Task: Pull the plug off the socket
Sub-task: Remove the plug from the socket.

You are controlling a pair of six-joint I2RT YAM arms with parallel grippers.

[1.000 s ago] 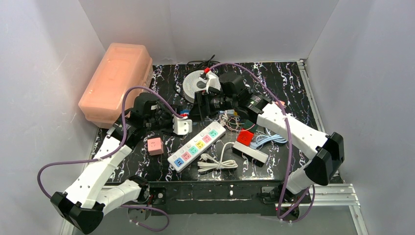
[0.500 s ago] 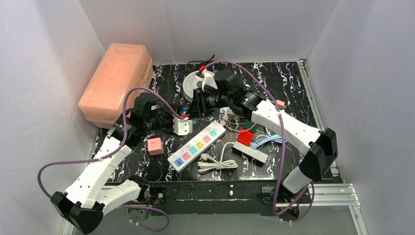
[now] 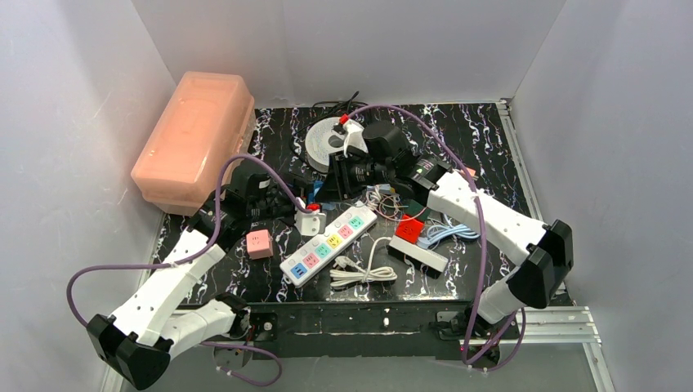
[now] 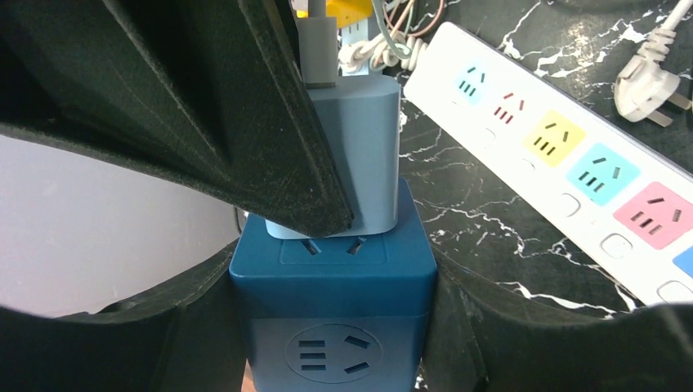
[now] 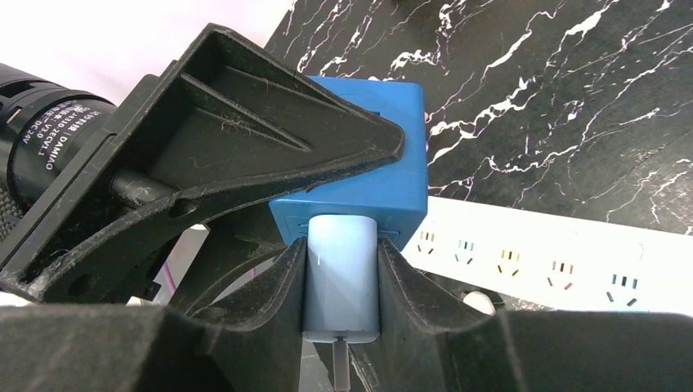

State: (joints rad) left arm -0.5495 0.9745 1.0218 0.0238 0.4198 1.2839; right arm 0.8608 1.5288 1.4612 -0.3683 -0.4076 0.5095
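Observation:
A dark blue cube socket [image 4: 331,286] is clamped between the fingers of my left gripper [image 4: 333,261], which press on its two sides. A pale blue plug [image 4: 364,155] with a grey cable sits seated in the socket's top face. My right gripper [image 5: 342,253] is shut on this plug [image 5: 342,269], its pads flat against both sides, right up against the socket [image 5: 368,139]. In the top view the two grippers meet over the mat's middle, left gripper [image 3: 296,201] and right gripper [image 3: 331,181], with a bit of the socket [image 3: 317,191] showing between them.
A white power strip [image 3: 328,237] with coloured outlets lies just in front of the grippers. Around it are a long white block [image 3: 310,221], a pink cube [image 3: 259,242], a red block [image 3: 411,229] and a coiled white cable [image 3: 364,269]. A pink box [image 3: 196,135] stands back left, a white reel [image 3: 327,140] behind.
My right gripper's jaws have closed onto the plug. The left arm has shifted a little to the right and nearer, still holding the socket.

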